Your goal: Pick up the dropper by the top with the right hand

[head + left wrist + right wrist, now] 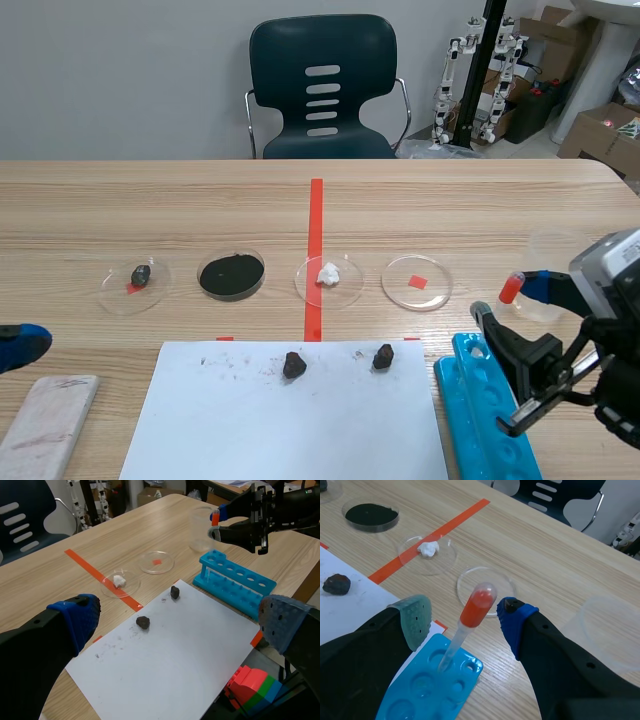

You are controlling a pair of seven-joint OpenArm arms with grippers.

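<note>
The dropper (476, 607) has a red bulb and a clear stem. It stands tilted in a hole of the blue tube rack (415, 692). My right gripper (465, 625) is open, with one pad on each side of the bulb and small gaps showing. In the scene view the dropper (511, 288) is at the right, above the rack (490, 410), with the right gripper (515, 312) around it. The left wrist view shows the same dropper (215, 516) far ahead. My left gripper (180, 625) is open left of the white paper (175, 650), holding nothing, near the table's left edge (20, 343).
A row of petri dishes crosses the table: one with a dark lump (137, 281), one with black powder (231, 275), one with a white lump (329, 279), one with a red square (417, 282). Two dark lumps (294, 365) lie on the paper. A clear cup (553, 255) stands behind the right gripper.
</note>
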